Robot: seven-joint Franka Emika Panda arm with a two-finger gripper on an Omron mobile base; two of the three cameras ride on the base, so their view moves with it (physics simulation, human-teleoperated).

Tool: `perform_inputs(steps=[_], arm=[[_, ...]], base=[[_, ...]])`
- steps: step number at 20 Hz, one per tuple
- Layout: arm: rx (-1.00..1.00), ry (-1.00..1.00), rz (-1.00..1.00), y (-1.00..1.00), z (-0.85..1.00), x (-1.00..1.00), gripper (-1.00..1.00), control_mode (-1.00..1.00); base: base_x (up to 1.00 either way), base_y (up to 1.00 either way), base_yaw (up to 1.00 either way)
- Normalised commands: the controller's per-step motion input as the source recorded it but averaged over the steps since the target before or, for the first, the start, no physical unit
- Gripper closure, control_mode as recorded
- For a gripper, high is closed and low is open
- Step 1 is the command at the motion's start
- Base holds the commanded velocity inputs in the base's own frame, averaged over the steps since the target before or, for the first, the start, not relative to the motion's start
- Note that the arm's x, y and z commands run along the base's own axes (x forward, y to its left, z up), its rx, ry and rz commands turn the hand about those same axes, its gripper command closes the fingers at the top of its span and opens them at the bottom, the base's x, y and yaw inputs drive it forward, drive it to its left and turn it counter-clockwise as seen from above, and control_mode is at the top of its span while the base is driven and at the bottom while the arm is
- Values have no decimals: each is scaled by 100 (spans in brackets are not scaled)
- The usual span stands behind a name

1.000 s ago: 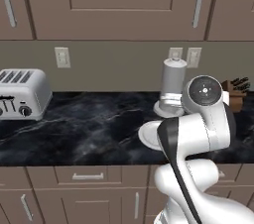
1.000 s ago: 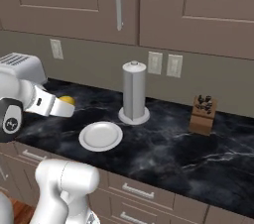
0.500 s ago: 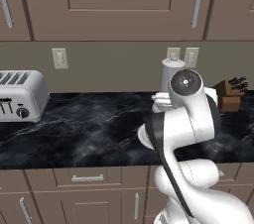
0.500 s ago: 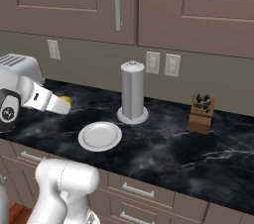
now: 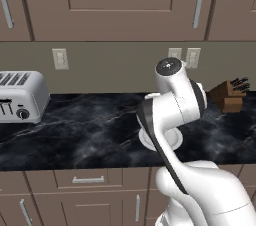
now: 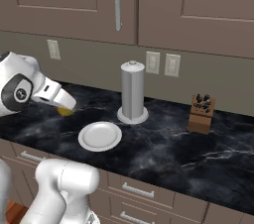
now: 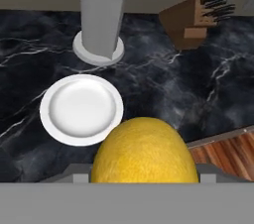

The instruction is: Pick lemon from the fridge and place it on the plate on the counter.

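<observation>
Carrying step: pincer [image 6: 68,108] clamped on lemon [image 7: 144,151], above the bench [image 6: 163,143]. Next, likely across to plate [image 6: 99,136], then lower and release.

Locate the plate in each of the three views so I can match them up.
Left base view: the plate sits on the counter at centre, partly hidden behind the arm, with parts showing on both sides of it.
Right base view: plate lies left of centre, in front of the grey cylinder.
Hand view: plate lies centre-left, beyond the lemon.
Shared landmark: the knife block.
</observation>
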Motion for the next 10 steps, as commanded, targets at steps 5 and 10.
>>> perform_inputs(steps=[5, 10], arm=[[0, 0, 0, -7, -69, 17, 100, -100], [4, -2, 0, -26, -58, 11, 100, -100]], base=[[0, 0, 0], [0, 0, 0]])
